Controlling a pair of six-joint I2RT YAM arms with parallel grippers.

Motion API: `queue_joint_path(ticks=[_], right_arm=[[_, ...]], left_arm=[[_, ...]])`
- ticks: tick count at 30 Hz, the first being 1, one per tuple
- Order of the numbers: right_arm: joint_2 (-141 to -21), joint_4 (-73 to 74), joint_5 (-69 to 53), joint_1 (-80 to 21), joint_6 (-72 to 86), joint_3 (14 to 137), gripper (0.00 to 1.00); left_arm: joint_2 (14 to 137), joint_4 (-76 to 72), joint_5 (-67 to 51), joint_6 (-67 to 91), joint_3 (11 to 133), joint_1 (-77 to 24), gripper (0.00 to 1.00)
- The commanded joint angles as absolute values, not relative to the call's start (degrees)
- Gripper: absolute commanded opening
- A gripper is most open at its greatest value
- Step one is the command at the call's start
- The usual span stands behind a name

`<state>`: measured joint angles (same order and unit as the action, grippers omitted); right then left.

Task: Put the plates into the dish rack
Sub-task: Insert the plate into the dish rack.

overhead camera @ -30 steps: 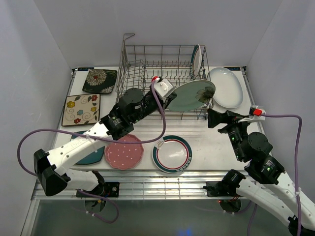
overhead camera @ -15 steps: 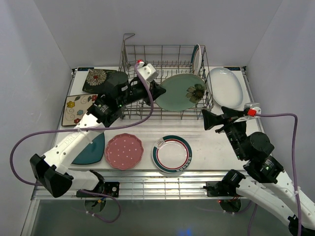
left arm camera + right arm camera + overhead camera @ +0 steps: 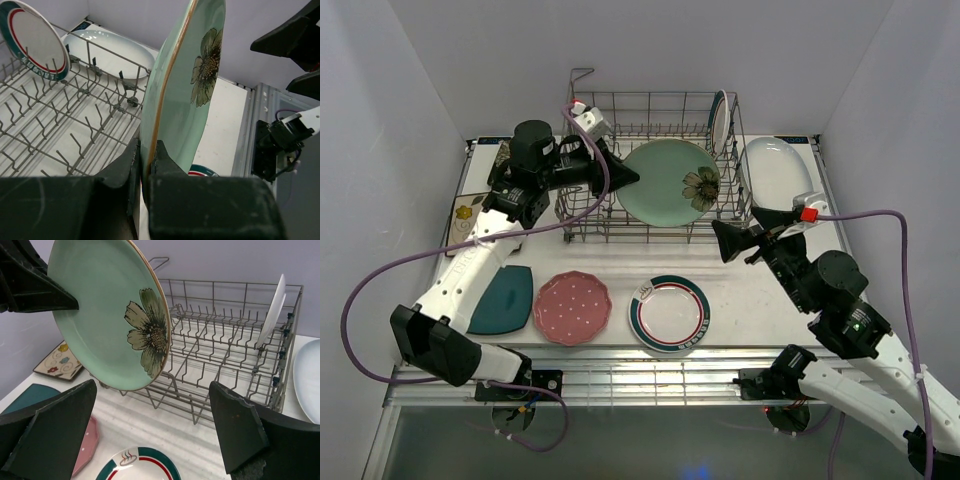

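Mint floral plate [image 3: 670, 182], pinched in left end effector [image 3: 625, 178], now higher, perhaps over dish rack [image 3: 660, 120].

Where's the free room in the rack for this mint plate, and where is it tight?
The dish rack has bare tines from its left wall through the middle. Only the far right corner is taken, by an upright green-rimmed plate. Tight: the front right corner, where the open right gripper hovers.

A white table [image 3: 740, 298] stands enclosed by plain pale walls [image 3: 400, 100] on three sides.
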<state>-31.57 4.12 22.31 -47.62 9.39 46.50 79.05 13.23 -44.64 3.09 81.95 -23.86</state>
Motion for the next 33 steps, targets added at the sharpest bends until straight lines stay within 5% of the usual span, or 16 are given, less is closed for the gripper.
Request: queue_joint_path(ticks=[1, 18, 33], right_arm=[[-34.09, 2.2, 18.81, -47.64, 7.56, 50.79, 0.99], [-44.29, 3.51, 10.46, -47.37, 6.85, 59.58, 0.94], [-48.25, 3.25, 1.24, -44.3, 8.17, 62.14, 0.52]], left_arm=[[77.87, 7.03, -55.1, 6.76, 86.05, -21.45, 0.0], [77.52, 6.15, -66.8, 7.38, 83.33, -17.23, 0.0], [77.25, 6.06, -68.73, 6.94, 81.91, -16.7, 0.0]])
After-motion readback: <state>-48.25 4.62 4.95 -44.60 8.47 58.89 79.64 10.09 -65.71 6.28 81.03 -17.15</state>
